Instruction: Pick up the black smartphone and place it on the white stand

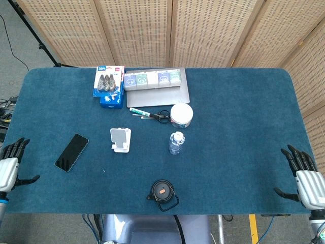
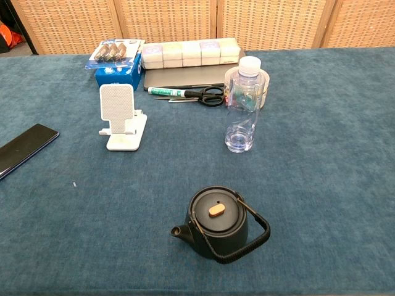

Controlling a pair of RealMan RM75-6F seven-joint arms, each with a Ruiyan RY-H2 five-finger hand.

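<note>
The black smartphone (image 1: 71, 152) lies flat on the blue tablecloth, left of centre; the chest view shows it (image 2: 23, 148) at the far left edge. The white stand (image 1: 120, 139) stands upright a short way to its right, also seen as the white stand (image 2: 121, 117) in the chest view. My left hand (image 1: 10, 163) hovers at the table's left edge, fingers spread, holding nothing, well left of the phone. My right hand (image 1: 303, 175) sits at the far right edge, fingers apart and empty. Neither hand shows in the chest view.
A black teapot (image 1: 162, 193) sits near the front edge. A clear water bottle (image 1: 175, 143), a round white tub (image 1: 181, 115), scissors (image 1: 161, 116), a marker (image 1: 138, 110), a laptop (image 1: 160, 93) bearing small boxes, and a blue box (image 1: 109, 86) fill the back middle.
</note>
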